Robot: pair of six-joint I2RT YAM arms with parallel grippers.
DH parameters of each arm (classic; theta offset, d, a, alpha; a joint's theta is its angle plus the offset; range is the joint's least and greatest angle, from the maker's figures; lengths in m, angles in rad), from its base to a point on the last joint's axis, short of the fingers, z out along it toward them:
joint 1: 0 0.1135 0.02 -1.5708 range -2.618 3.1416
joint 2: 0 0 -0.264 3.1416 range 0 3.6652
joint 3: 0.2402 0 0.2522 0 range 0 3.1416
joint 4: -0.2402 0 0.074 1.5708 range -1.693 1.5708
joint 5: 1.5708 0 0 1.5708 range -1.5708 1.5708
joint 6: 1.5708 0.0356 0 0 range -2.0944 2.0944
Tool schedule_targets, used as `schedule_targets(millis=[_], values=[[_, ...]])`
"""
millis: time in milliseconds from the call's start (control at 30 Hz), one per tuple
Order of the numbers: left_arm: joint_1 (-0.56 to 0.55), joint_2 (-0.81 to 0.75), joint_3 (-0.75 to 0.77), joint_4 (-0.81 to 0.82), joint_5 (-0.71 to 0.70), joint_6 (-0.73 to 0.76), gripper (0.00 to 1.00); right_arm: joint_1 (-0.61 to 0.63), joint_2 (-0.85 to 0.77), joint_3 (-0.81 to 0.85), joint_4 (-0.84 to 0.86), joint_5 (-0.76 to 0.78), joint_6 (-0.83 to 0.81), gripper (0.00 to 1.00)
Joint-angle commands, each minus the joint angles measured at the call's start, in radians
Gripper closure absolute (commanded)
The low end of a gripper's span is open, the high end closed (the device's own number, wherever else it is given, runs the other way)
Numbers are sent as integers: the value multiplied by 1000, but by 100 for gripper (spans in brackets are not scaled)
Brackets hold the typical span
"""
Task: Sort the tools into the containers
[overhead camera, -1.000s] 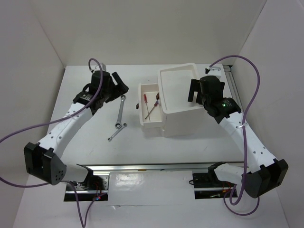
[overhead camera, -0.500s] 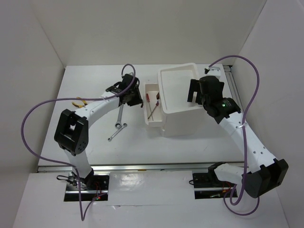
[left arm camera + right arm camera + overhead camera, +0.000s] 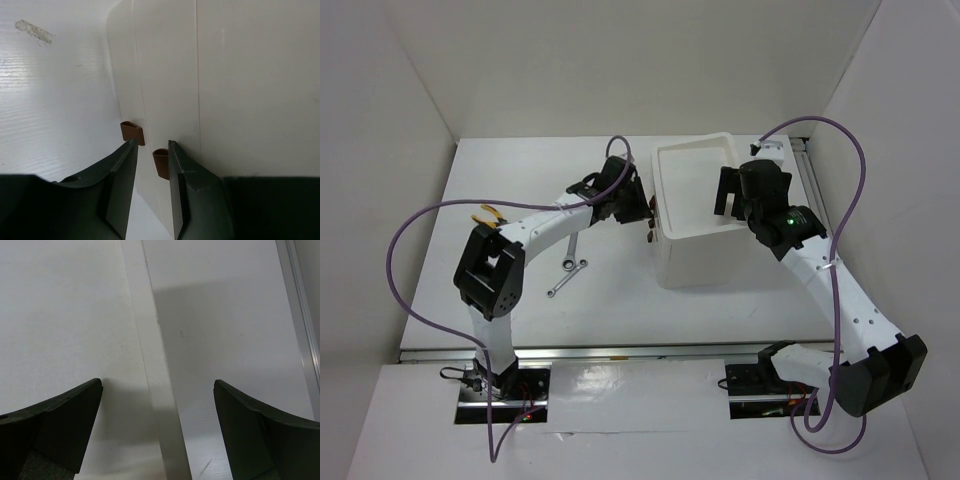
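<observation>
The white box unit [image 3: 705, 258] stands right of centre with its drawers pushed in; its top tray [image 3: 692, 195] holds nothing. My left gripper [image 3: 646, 212] is at the box's left face [image 3: 240, 90], jaws partly open. One brown drawer handle [image 3: 161, 162] sits between them, against the right finger [image 3: 180, 175]. A second handle [image 3: 132, 133] lies just past the left fingertip. My right gripper [image 3: 732, 190] hangs open over the tray's right rim [image 3: 150, 365]. On the table lie a long wrench [image 3: 571, 247], a short wrench [image 3: 563, 283] and yellow pliers [image 3: 486, 214].
White walls enclose the table on three sides. A metal rail [image 3: 812, 175] runs along the right edge, also seen as the rail [image 3: 300, 315] in the right wrist view. Purple cables loop off both arms. My left arm's elbow [image 3: 490, 272] rises near the pliers.
My left arm swung right from the table's back left to the box and pushed the open drawer, with screwdrivers in it, shut. Its jaws narrowed. The right arm has not moved.
</observation>
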Motion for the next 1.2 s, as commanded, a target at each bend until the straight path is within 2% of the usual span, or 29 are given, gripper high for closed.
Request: schedule_targets(millis=[0,67,100,133,167,233,267,367,400,533,667,867,1067,1167], values=[[-56,-2,48,34,37,-71,54,10,-2,15,-4,6,-6,0],[-56,-37,6,-10,-79,-108,49,10,-12,15,-4,6,-6,0],[-39,-61,-69,-11,-101,-145,43,10,-12,15,-4,6,-6,0],[-28,-103,-117,50,-102,-145,39,10,-24,4,-4,6,-6,0],[-15,-115,-208,101,-50,-145,33,10,-24,4,-4,6,-6,0],[27,-115,-284,207,28,-168,16,10,-33,-5,-4,6,-6,0],[44,-102,-366,367,152,-182,13,10,-33,-5,-4,6,3,0],[99,-46,-484,645,297,-298,15,10,-33,-5,5,6,3,0],[99,-4,-539,804,353,-330,17,10,-33,-5,5,6,3,0],[108,82,-620,1099,401,-471,23,19,-33,-5,5,6,3,0],[108,141,-643,1232,411,-531,26,19,-33,4,5,6,-6,0],[108,176,-653,1290,402,-584,26,19,-33,-16,15,6,-6,0],[130,219,-718,1506,391,-659,28,28,-33,-16,15,6,-6,0],[130,230,-706,1519,391,-670,30,28,-33,-16,15,6,-6,0]])
